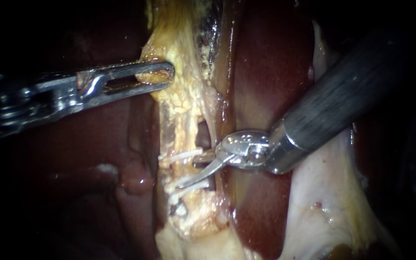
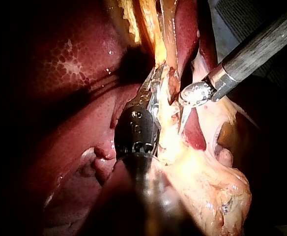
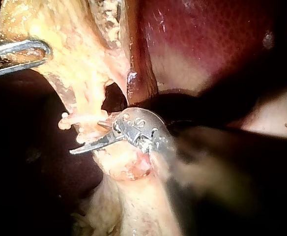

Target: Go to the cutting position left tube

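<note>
The left tube [image 1: 172, 137] runs as a pale, glassy strand down from a mass of yellow fatty tissue [image 1: 181, 53], with a dark gap beside it. Two white clips [image 1: 181, 156] cross it, one above the other. The left instrument [image 1: 162, 77] is clamped on the edge of the yellow fatty tissue well above the clips. The right instrument [image 1: 191, 172] stands narrowly open at the stretch between the clips; whether it touches the tube I cannot tell. Dark red liver [image 1: 275, 72] lies behind, and pale tissue [image 1: 323, 202] lies under the right shaft.
</note>
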